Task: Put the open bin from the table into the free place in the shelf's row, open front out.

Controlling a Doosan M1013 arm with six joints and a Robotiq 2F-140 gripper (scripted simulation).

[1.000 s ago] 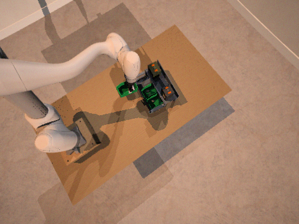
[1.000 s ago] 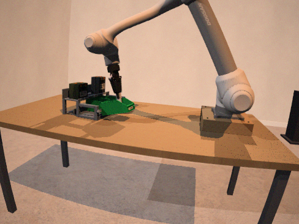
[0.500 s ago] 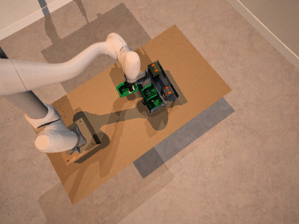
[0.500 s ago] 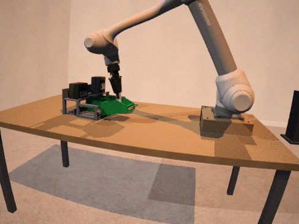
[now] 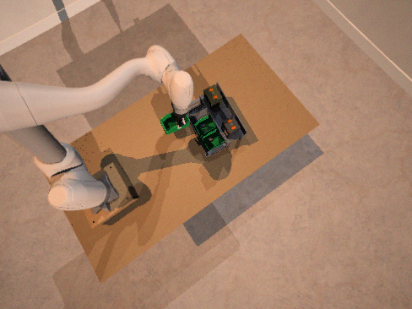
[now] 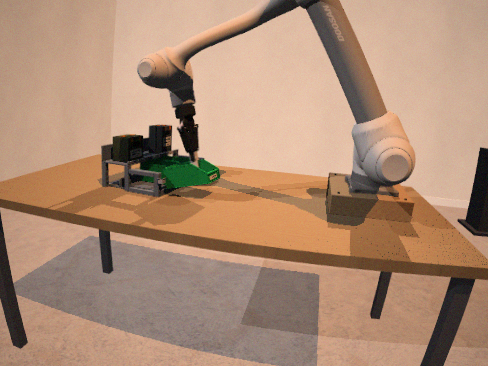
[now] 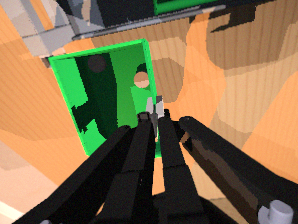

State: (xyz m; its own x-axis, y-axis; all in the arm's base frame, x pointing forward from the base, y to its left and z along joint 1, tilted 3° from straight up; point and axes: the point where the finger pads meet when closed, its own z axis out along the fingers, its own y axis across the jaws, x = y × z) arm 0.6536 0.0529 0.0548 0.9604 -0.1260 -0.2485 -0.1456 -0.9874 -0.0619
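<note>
The green open bin (image 5: 170, 125) (image 6: 186, 174) (image 7: 98, 95) is held just above the table in front of the grey shelf (image 5: 235, 123) (image 6: 131, 176). In the side view it tilts, its end away from the shelf raised. Small round parts (image 7: 142, 79) lie inside it. My gripper (image 5: 182, 121) (image 6: 194, 159) (image 7: 156, 106) comes down from above and is shut on the bin's thin side wall. Two more green bins (image 5: 208, 131) (image 6: 156, 165) stand in the shelf's row. A bare grey place (image 5: 200, 111) shows beside them.
Two dark boxes with orange marks (image 5: 212, 95) (image 5: 230, 124) (image 6: 127, 146) (image 6: 160, 137) stand on the shelf's upper board. The arm's base block (image 5: 120, 186) (image 6: 367, 200) is at the table's other end. A black stand (image 6: 480, 190) stands on the floor far right.
</note>
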